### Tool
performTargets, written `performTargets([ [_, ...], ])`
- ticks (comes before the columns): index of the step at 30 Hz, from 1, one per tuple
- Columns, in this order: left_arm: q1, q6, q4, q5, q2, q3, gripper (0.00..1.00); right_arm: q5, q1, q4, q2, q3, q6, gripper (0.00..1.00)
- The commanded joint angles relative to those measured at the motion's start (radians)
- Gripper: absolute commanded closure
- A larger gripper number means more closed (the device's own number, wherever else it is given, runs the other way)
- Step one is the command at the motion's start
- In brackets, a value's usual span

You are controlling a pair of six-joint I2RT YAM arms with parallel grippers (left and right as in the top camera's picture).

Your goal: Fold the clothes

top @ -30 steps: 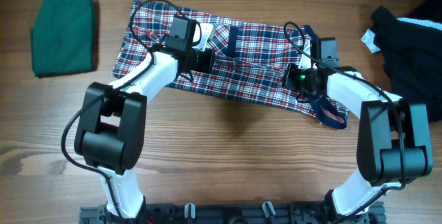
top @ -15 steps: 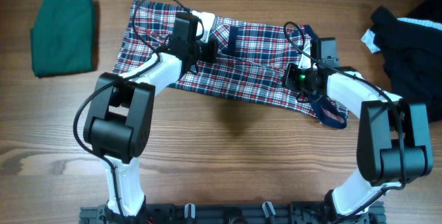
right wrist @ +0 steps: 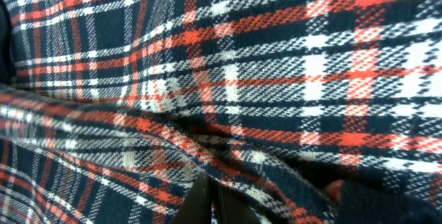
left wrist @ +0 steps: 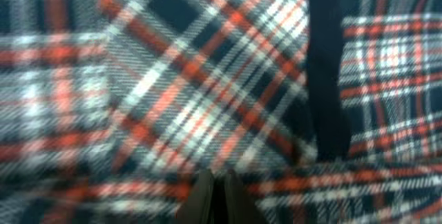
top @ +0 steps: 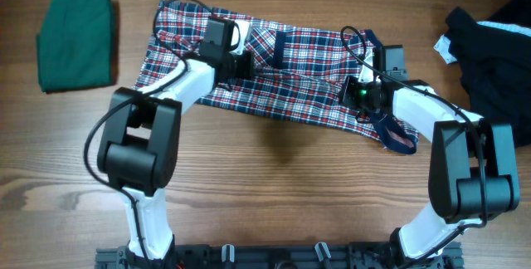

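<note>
The plaid dress (top: 307, 61), seemingly part-folded, is pinched by the right claw, while the clenched left claw (top: 251, 66) moves over it; the black heap (top: 489, 61) beyond the right claw awaits folding.

In the overhead view, the fingertips of the left tool (top: 246, 64) and of the right tool (top: 348, 95) are hidden beneath the arms, by which parts of the plaid dress (top: 299, 86) are also covered. The black garment (top: 489, 70) is cut off by the right edge, and a pale patch (top: 442, 46) beside it is too small to be identified. The left wrist view is blurred, and in both wrist views the fingers are cropped by the bottom edge.
</note>
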Motion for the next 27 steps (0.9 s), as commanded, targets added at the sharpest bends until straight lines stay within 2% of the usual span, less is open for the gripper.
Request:
performTargets([
  [1,0.024,0.023,-0.127,0.077,-0.100,0.072,0.94,0.053,0.002,0.014,0.048,-0.016,-0.006,0.96],
  [2,0.020,0.044,-0.161,0.143,-0.096,0.072,0.96,0.053,0.002,0.019,0.048,-0.016,0.011,0.96],
  [3,0.013,0.045,-0.172,0.148,-0.088,0.072,0.96,0.053,0.002,0.020,0.048,-0.016,0.012,0.96],
  [16,-0.065,0.073,-0.243,0.140,-0.035,0.072,0.96,0.053,0.002,0.020,0.048,-0.016,0.011,0.96],
  [27,-0.067,0.103,-0.187,0.094,0.026,0.072,0.96,0.053,0.002,0.022,0.048,-0.016,0.011,0.96],
])
